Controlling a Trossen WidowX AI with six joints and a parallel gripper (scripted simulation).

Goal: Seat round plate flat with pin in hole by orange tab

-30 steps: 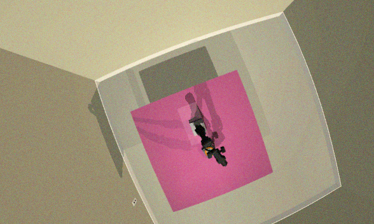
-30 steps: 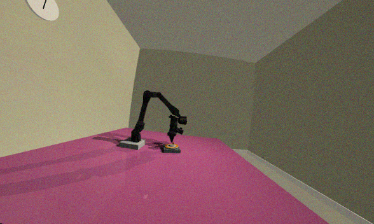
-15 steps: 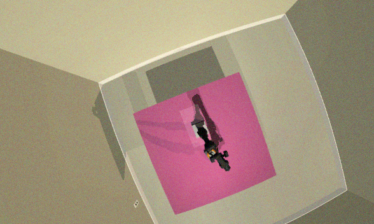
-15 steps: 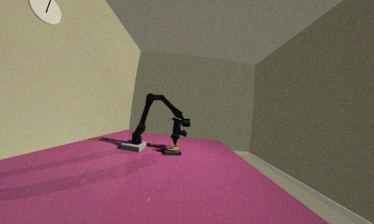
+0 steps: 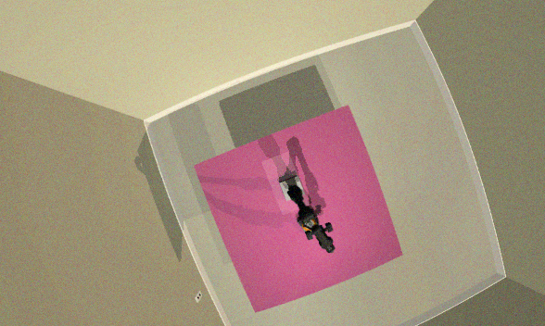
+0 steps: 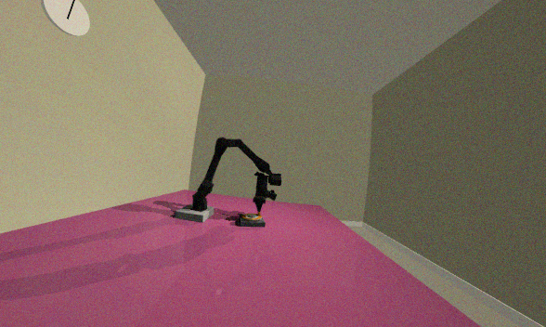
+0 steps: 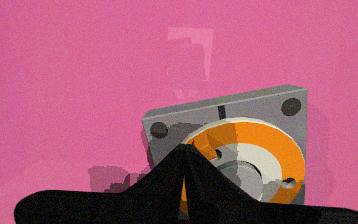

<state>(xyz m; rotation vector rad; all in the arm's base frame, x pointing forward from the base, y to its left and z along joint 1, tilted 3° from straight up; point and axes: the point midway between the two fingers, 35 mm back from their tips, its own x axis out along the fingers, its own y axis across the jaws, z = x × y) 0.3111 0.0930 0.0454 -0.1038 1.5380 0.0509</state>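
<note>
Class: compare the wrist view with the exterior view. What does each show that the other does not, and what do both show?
Only the wrist view shows the plate's small holes, its pale centre, the grey base's dark corner holes, and the shut claw closing to one point at the plate's near edge. Only the exterior view shows the whole arm, its grey mount, the walls and a wall clock. Both show the orange plate on its base and the pink surface.
</note>
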